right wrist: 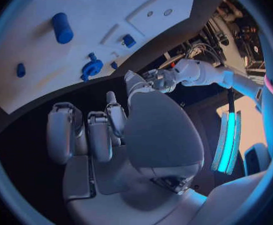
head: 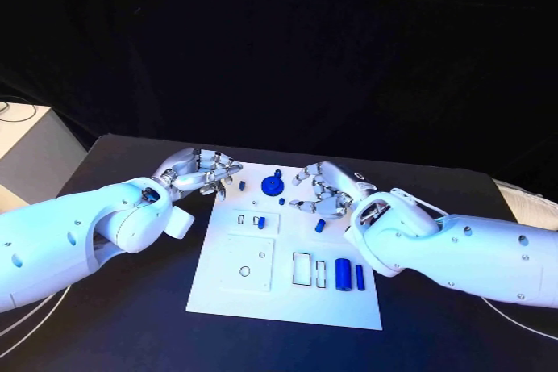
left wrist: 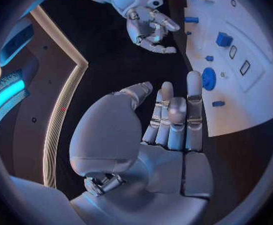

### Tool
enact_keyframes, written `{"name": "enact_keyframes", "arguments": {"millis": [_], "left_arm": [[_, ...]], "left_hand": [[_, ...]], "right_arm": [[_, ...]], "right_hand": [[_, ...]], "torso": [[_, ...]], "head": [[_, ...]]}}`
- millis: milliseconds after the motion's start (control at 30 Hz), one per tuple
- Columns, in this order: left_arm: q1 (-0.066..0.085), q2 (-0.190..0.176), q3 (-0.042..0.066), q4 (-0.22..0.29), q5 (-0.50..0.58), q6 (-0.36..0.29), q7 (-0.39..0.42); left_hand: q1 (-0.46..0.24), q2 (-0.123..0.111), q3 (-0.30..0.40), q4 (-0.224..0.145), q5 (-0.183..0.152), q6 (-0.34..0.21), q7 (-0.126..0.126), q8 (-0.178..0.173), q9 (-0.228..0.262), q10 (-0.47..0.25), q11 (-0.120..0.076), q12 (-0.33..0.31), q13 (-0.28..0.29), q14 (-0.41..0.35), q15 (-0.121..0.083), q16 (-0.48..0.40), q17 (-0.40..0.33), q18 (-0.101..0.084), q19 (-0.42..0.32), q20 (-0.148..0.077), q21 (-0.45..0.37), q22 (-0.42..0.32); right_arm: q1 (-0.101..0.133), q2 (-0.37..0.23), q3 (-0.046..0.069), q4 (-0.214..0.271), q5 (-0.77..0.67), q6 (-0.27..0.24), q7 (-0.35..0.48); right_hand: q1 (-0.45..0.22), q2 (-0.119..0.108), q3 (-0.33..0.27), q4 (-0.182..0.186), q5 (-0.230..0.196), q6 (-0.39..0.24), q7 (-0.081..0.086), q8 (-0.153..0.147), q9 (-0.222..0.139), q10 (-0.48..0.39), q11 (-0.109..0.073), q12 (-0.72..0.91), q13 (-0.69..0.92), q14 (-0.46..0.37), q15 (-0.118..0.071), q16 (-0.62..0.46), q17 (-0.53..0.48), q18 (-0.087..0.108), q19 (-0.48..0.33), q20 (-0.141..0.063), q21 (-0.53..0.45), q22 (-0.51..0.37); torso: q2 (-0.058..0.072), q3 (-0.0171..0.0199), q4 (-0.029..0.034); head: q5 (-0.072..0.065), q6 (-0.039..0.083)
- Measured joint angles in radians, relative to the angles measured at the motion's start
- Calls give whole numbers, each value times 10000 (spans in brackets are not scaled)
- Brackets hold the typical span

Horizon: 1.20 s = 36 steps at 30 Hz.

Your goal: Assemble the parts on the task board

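Blue gear (head: 273,184) between both hands' fingers (head: 221,175) (untouched) — on task board (head: 279,295)

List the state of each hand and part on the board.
Left robot hand: empty, at the board's far left corner.
Right robot hand: empty, fingers curled, over the board's far right.
Board: flat on the table.
Gear: on the board.
Cylinder: lying flat near the slots.

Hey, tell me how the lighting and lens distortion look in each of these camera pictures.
Head view: straight lines, bright white task board against a dark black table and background. Left wrist view: fisheye circle, the board's edge bends, dim bluish light on the silver left hand. Right wrist view: same fisheye bending, the silver right hand is shaded, and a glowing cyan strip shows in the room.
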Motion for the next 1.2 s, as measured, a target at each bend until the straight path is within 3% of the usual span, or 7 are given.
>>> {"name": "enact_keyframes", "arguments": {"millis": [100,267,400,533,700,933,1200], "left_arm": [[203,186,8,-253,-539,15,-1065],[466,528,10,-487,-1537,530,-3026],[639,949,-1,-773,-2525,1456,-4499],[733,1387,-39,-1045,-3375,2264,-5501],[798,1857,-111,-1355,-4176,3054,-6289],[843,2308,-161,-1576,-5024,3924,-6860],[888,2615,-201,-1742,-5534,4490,-7133]], "left_hand": [[43,43,387,95,0,-278,-51,560,305,-121,-51,995,485,732,-49,643,1040,-1,191,-18,608,520],[-493,85,488,536,0,-625,-72,1138,633,-135,-70,1816,797,1267,-61,1112,2023,0,609,-39,1342,1482],[-742,75,283,840,0,-564,-175,1594,864,600,-194,2583,1585,1668,-159,1535,3036,-244,1345,-123,2233,2834],[-1003,-30,-47,1223,0,-504,-339,2032,1133,1152,-342,3179,2340,1707,-220,1663,3156,-399,1635,-248,2698,3509],[-1448,-108,-414,1484,0,-539,-374,2179,1277,1178,-367,3241,2363,1681,-246,1663,3156,-397,1634,-248,2763,3648],[-1845,-184,-878,1489,0,-612,-373,2270,1373,1177,-367,3297,2391,1680,-245,1696,3156,-397,1634,-248,2871,3735],[-1975,-212,-1105,1505,-45,-612,-373,2319,1410,1177,-367,3297,2371,1680,-245,1701,3155,-396,1633,-248,2878,3781]], "right_arm": [[321,-201,11,-242,1975,213,551],[707,-462,22,-742,4621,719,1359],[898,-503,21,-1185,6020,1067,1816],[948,-480,19,-1527,6707,1320,2002],[982,-382,16,-1853,7003,1607,2069],[989,-274,13,-2127,7032,1892,2033],[993,-227,12,-2226,6866,2058,1886]], "right_hand": [[404,43,421,-90,12,-47,25,114,-2,-561,35,-407,-465,0,0,-432,0,310,-385,50,-1269,0],[482,13,661,-138,92,-53,20,198,-3,-767,37,-531,-688,0,0,-575,0,310,-522,52,-1708,0],[504,-10,793,-133,189,-53,20,225,-3,-841,36,-580,-799,0,0,-614,0,310,-521,52,-1821,-67],[502,-13,885,-99,190,-121,88,225,-3,-966,66,-672,-922,0,-1,-701,0,310,-556,78,-1998,-168],[367,-148,916,-68,190,-187,83,266,-3,-1125,72,-773,-1110,0,-1,-767,0,310,-593,51,-2138,-285],[357,-157,944,-39,190,-218,113,266,-3,-1209,62,-868,-1222,-1,-1,-807,0,462,-629,87,-2254,-349],[304,-210,972,-10,189,-284,109,266,-2,-1254,88,-909,-1328,-1,-1,-846,0,462,-629,87,-2341,-396]], "torso": [[-78,56,-35],[-214,148,-56],[-312,221,-69],[-377,278,-87],[-421,337,-143],[-435,380,-214],[-418,380,-220]], "head": [[72,-17],[170,-97],[281,-169],[349,-221],[431,-225],[455,-241],[430,-281]]}}
